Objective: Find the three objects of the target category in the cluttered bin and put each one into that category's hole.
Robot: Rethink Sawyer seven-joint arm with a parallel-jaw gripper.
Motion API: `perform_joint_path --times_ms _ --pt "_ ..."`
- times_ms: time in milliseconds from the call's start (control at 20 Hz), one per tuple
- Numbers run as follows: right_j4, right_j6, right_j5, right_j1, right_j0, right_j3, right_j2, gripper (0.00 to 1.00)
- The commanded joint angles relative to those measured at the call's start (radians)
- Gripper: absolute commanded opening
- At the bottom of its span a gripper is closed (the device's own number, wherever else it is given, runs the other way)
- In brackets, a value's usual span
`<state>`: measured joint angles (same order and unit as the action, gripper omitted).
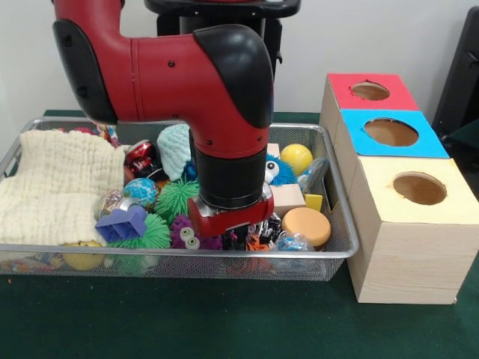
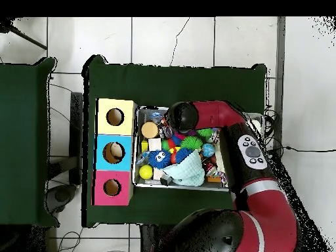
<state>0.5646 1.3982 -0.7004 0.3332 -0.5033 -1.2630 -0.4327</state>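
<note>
Down low, the tool point(image 1: 241, 238) is sitting among the clutter in the mesh bin point(image 1: 340, 224), just under the red wrist plate; only dark bits are showing beneath it, so I cannot tell whether it is apart, together or gripping something. The red and black arm point(image 1: 187, 71) is coming down over the bin's middle and blocking much of it in the front view; overhead, it is covering the side of the bin away from the boxes.

Right beside the tool a purple fuzzy toy with googly eyes point(image 1: 185, 235) is lying, and a round orange disc point(image 1: 306, 224) is resting near the bin's front wall. A wooden block point(image 1: 287, 198) is sitting just behind the disc, with a blue fuzzy toy point(image 1: 278, 171) and a yellow ball point(image 1: 296, 158) further back. Green spiky balls point(image 1: 174, 199) are piling next to a purple block point(image 1: 122, 224) and a small globe ball point(image 1: 141, 191). A mint knitted piece point(image 1: 174, 149) and a red can point(image 1: 140, 155) are lying toward the back. A cream cloth point(image 1: 56, 183) is filling one end of the bin.

Three boxes are standing in a row, touching the bin's other end, on the green counter point(image 1: 187, 318): yellow-topped box point(image 1: 419, 217), blue-topped box point(image 1: 389, 133), red-topped box point(image 1: 370, 91), each with a round hole on top. Which clutter belongs to the target category I cannot tell.
</note>
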Motion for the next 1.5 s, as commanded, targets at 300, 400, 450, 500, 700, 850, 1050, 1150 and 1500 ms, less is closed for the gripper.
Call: perform_joint_path --times_ms 300,400,450,500,700,850,1050,1150,1500 --pt "0.137 -0.11 0.149 -0.072 0.01 0.016 -0.041 0.0" --pt "0.159 -0.096 0.176 -0.092 0.013 0.03 -0.03 0.0" --pt "0.168 -0.091 0.185 -0.099 0.012 0.035 -0.026 0.0" --pt "0.177 -0.095 0.19 -0.107 0.01 0.042 -0.024 0.0" --pt "0.206 -0.09 0.218 -0.135 0.0 0.059 -0.014 0.0" --pt "0.209 -0.049 0.234 -0.149 0.004 0.069 -0.006 0.0" --pt "0.176 0.071 0.19 -0.145 0.056 0.106 0.03 0.0" --pt "0.154 0.127 0.171 -0.14 0.079 0.116 0.049 0.0" --pt "0.107 0.12 0.159 -0.127 0.066 0.097 0.058 0.0"
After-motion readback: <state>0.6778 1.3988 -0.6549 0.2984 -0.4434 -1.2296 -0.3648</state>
